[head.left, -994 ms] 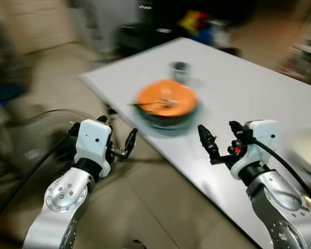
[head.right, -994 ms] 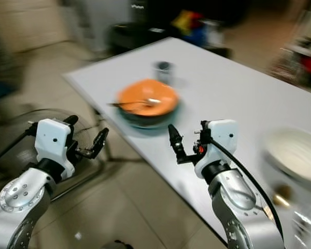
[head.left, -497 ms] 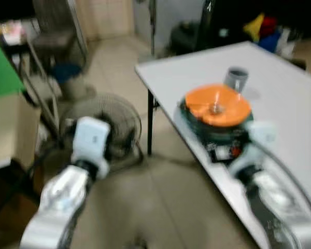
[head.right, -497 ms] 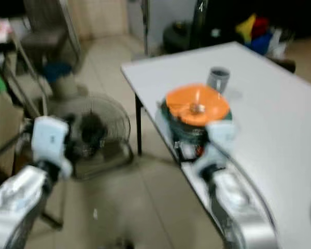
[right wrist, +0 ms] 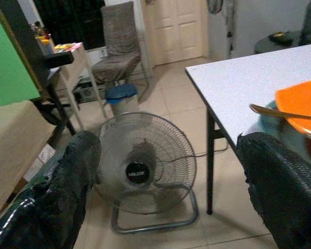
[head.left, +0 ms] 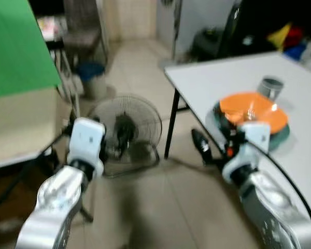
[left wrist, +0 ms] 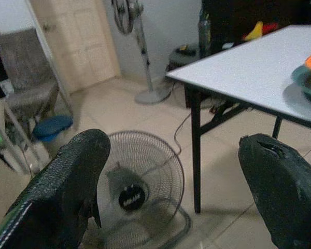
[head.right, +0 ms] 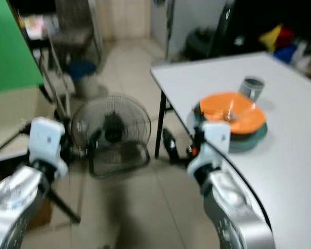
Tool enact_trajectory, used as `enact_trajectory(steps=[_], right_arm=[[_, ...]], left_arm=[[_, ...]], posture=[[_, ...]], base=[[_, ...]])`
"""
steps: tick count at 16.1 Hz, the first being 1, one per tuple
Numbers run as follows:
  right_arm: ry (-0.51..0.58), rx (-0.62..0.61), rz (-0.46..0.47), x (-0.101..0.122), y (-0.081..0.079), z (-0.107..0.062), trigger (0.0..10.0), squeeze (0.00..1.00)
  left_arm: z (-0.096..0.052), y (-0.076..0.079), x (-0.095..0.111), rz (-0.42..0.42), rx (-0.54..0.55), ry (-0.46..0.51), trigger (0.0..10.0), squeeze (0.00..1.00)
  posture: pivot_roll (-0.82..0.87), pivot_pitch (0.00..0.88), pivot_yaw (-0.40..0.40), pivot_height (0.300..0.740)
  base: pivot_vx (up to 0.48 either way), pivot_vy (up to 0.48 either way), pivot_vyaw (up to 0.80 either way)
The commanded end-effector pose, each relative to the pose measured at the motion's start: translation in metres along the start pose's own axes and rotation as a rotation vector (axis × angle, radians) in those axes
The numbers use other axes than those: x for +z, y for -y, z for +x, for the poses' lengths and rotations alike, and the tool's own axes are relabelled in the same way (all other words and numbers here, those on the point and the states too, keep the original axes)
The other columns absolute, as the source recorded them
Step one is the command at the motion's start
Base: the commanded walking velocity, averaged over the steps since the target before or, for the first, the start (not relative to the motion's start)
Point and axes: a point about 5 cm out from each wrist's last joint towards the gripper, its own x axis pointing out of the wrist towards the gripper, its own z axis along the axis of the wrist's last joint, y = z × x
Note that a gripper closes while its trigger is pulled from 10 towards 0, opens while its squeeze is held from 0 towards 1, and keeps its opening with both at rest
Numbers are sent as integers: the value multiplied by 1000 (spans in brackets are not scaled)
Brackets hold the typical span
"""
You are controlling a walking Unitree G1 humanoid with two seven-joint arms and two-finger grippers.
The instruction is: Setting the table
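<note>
A white table (head.left: 217,78) stands on my right. On its near corner an orange bowl (head.left: 252,108) rests on a teal plate (head.left: 280,136), and a spoon (right wrist: 280,114) lies in the bowl. A grey cup (head.left: 271,86) stands just behind them. My right gripper (head.left: 211,151) is held off the table's edge, in front of the bowl, open and empty; its fingers (right wrist: 67,192) are spread wide. My left gripper (left wrist: 173,150) is also open and empty, held over the floor and facing the fan. Everything is blurred in the eye views.
A floor fan (head.left: 125,127) stands on the tiled floor beside the table leg (head.left: 170,132). On my left are a green board (head.left: 18,46) and a beige-covered surface (head.left: 18,127). A grey chair (right wrist: 116,41) and a blue bin (right wrist: 119,96) stand further back.
The camera has swung left: the table and bowl have slid to the picture's right, and the fan, green board and chair have come into view. Both grippers stay open.
</note>
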Motion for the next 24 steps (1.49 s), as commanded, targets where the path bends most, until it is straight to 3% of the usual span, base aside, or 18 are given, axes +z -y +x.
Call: enact_trajectory(steps=[1,19,22,23,24], right_arm=[[-2,-16,4,1,3,-1,10000,1000],[-22,-1,30,-1,-1,1,10000,1000],[-22,4,29,0,-1,3,10000,1000],[-20,3,30,0,-1,3,10000,1000],[-20,2,31,0,-1,3,10000,1000]], left_arm=[[-1,4,1,-3,-22,5,10000,0],[-2,-1,3,3,-20,1,10000,0],[-1,-4,9,6,-5,38,10000,0],[-1,-7,11,12,-2,48,10000,165],[-1,-8,10,18,4,37,10000,114]], posture=[[136,0,16,740],[162,0,6,740],[163,0,7,740],[165,0,9,740],[165,0,10,740]], base=[[0,352,0],[0,351,0],[0,116,0],[0,-424,0],[0,-424,0]])
